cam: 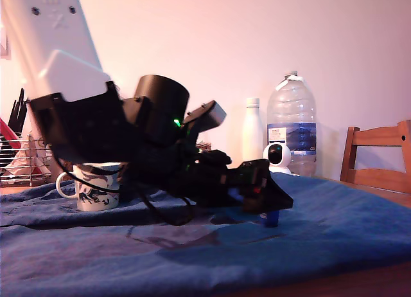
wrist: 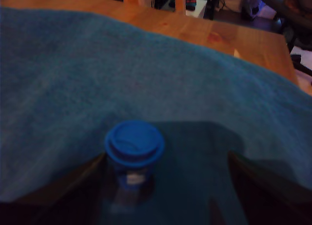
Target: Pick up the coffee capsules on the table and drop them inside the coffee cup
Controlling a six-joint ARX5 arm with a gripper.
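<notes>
The capsule (wrist: 133, 149) at the lower middle is bright blue with a small white label. The cloth (wrist: 146, 84) is dark blue over a light brown wooden table (wrist: 219, 37). At the left, the cup (cam: 96, 188) is white with dark swirls

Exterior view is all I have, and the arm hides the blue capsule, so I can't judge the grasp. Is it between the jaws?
Observer: Yes. In the wrist view the blue capsule stands between the open jaws of the gripper.
Operator: Centred?
Observer: No, it sits close by one finger and far from the other.
Operator: Upright?
Observer: Yes, rimmed end up, on the blue cloth.
</notes>
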